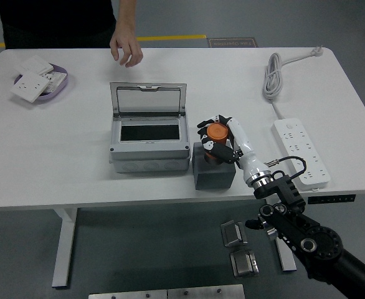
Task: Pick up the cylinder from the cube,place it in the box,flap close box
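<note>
An orange cylinder (217,134) is held in my right hand (215,138), whose fingers are curled round it. It hangs just above the top of the dark grey cube (213,172), which stands near the table's front edge. Left of the cube sits the grey box (149,136), its lid (148,99) standing open at the back and its dark inside showing. My left arm is out of view.
A person stands at the far side, one hand (126,48) hanging over the table's far edge behind the box. A purple dish (58,90) with white switch plates lies far left. A white power strip (301,152) and its coiled cable (273,76) lie right.
</note>
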Action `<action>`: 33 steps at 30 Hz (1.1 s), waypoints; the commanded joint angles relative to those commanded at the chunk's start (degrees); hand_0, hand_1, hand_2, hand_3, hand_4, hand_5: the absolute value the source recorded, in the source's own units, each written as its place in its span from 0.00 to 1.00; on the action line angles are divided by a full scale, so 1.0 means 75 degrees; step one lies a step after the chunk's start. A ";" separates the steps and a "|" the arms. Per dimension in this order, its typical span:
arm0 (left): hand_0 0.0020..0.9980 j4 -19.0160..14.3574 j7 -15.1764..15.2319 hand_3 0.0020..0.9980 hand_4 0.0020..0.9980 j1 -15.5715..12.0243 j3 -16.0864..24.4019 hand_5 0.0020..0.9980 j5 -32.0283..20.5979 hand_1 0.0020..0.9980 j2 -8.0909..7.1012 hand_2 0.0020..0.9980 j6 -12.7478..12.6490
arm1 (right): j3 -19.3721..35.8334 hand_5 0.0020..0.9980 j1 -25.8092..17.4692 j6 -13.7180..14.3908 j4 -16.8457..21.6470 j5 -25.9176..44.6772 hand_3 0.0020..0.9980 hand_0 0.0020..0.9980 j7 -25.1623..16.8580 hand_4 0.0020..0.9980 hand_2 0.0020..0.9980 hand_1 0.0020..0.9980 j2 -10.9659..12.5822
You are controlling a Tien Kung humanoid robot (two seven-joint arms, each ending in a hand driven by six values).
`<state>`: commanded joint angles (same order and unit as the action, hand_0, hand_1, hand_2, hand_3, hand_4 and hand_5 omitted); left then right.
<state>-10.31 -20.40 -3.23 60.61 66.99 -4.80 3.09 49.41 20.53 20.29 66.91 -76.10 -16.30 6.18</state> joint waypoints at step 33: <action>0.60 0.0000 -0.0180 0.56 0.66 0.0116 0.0347 0.27 0.0432 0.64 -0.0225 0.55 0.0079 | -0.3002 0.00 0.3632 -0.0913 -0.1965 -0.3826 0.41 0.22 0.3009 0.05 0.43 0.40 -0.0824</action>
<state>-10.31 -21.75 -2.36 63.21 70.24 -6.49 3.68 26.89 47.78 13.45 52.17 -104.80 6.27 0.00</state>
